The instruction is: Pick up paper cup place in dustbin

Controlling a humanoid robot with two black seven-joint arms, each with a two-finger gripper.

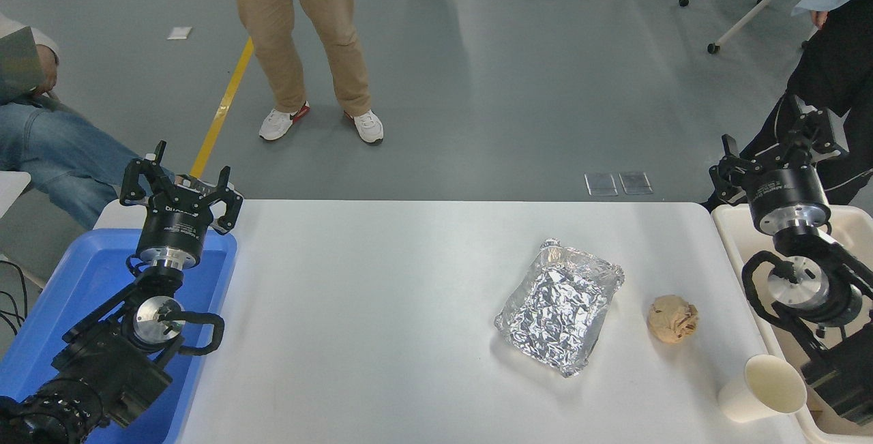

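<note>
While the paper cup [762, 387] stands upright and looks empty near the dustbin [727, 220], the right gripper [771, 151] hangs over that bin, fingers spread. The left gripper [181, 188] waits, spread too, over a blue tray [75, 280].

Bright, even overhead lighting, no harsh hotspots. White table [382, 307] near overexposed but surface detail holds. Shadows soft and short: faint one under the foil sheet [559, 304], another beside the paper cup [762, 388]. Foil throws small specular glints, not blown out. Floor [511, 76] shows a mild sheen. Focus sharp across the frame; slight wide-angle stretch at the corners.
</note>
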